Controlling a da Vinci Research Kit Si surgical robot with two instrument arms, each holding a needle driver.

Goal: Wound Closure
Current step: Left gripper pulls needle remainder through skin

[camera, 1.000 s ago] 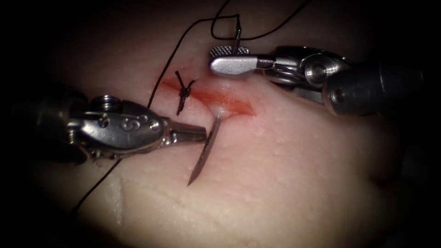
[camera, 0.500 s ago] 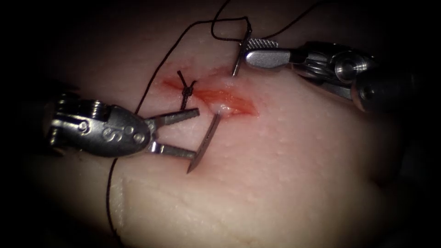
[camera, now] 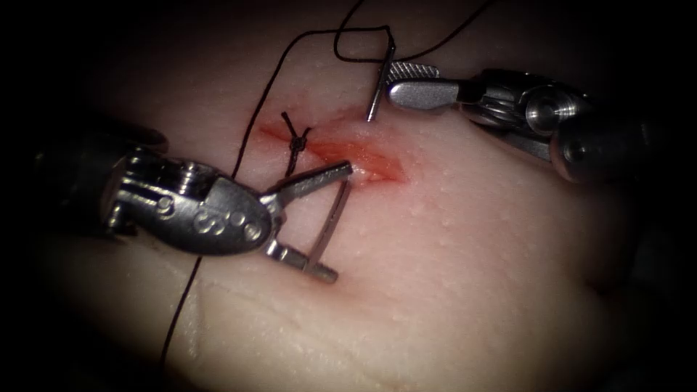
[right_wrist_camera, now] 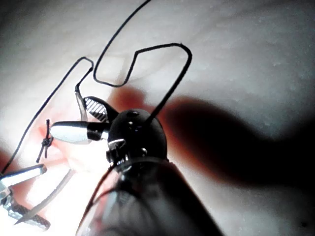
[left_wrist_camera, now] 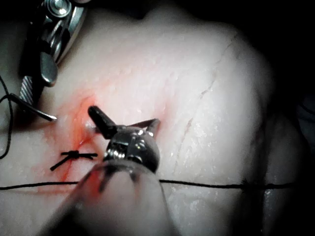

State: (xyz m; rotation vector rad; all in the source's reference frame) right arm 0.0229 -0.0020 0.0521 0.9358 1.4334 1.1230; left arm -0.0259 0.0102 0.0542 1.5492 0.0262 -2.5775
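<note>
The curved needle [camera: 330, 218] is in the tissue [camera: 465, 276], passing under the cut [camera: 359, 156]. Its tail [camera: 374, 98] sticks up on the cut's upper side, and its front part comes out at the cut's lower lip. My left tool [camera: 341, 222] is open with one jaw on each side of that front part, and the lower jaw covers the point. It holds nothing. My right tool [camera: 392, 81] stands open with its tips at the tail [right_wrist_camera: 78, 104], also holding nothing. The black thread [camera: 250, 134] loops from the tail past the left tool.
A knotted stitch [camera: 294, 141] with short cut ends sits across the left end of the cut, close to the left tool's upper jaw. Red fluid stains the cut's edges. Thread [left_wrist_camera: 197, 183] lies across the tissue behind the left tool [left_wrist_camera: 126, 118].
The left tool's jaws opened and moved right until they straddle the needle's front part. The right tool let go of the tail region and drew back right, then held still.
</note>
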